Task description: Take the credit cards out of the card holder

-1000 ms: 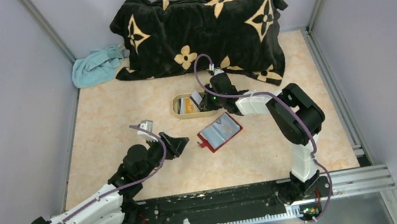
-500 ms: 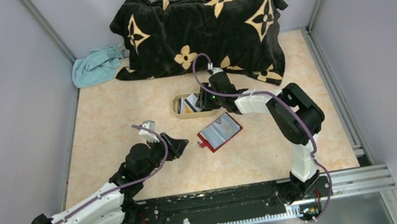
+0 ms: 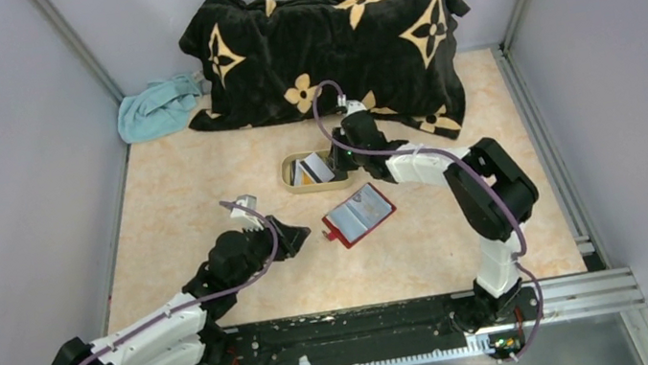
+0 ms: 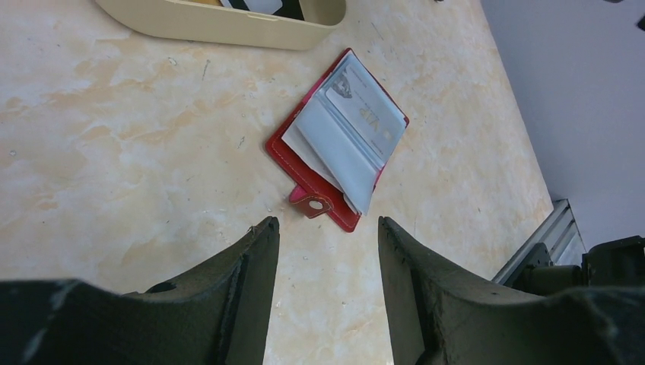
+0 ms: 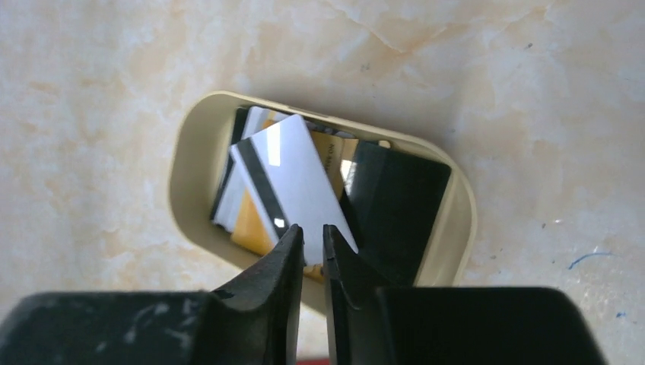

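Nothing legible anywhere. The card (image 4: 370,115) tucked inside the open wallet (image 4: 304,176), centre of the left wrist view, carries dark print too blurred to read.

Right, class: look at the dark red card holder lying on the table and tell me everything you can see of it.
The card holder is a small dark red wallet that looks like leather. It lies open and flat on the marbled beige table, inside facing up. Pale blue-grey sleeves fill it, one leaf slightly lifted, with faint print showing on one sleeve. A red tab with a metal snap sticks out from one edge. Only the table touches it.
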Tool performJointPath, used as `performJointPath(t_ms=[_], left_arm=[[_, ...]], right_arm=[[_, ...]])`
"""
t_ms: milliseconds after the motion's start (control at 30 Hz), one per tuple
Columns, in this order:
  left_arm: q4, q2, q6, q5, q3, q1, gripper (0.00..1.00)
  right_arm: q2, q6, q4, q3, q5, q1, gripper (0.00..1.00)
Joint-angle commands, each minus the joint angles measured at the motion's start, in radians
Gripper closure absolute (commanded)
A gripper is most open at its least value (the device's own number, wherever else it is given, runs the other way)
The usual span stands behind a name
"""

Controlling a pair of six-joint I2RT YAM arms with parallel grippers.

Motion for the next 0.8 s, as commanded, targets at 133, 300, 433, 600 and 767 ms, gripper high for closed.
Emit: performJointPath(t_ms=[133,300,433,600,767], left_arm=[[-0.054,-0.1,0.01,-0.012,-0.02,0.013,0.43],[-0.065,-0.11,0.006,-0.008,-0.025,0.018,0.43],[-0.055,-0.09,0.006,0.0,-0.023,0.022,0.43],[-0.014,-0.056,0.002,0.014,-0.026,0.023,0.43],[0.049,0.02,0.018,0.051,-0.011,0.023,0.42]], right_arm=[[0.135,-0.072,0.0,0.097,0.067,0.009,0.93],[0.158,-0.089,-0.003,0.096,0.085,0.019,0.94],[0.141,-0.079,0.007,0.072,0.062,0.026,0.95],[0.043,-0.084,0.004,0.031,0.085,0.044,0.96],[-0.146,-0.114,0.029,-0.048,0.131,0.044,0.91]])
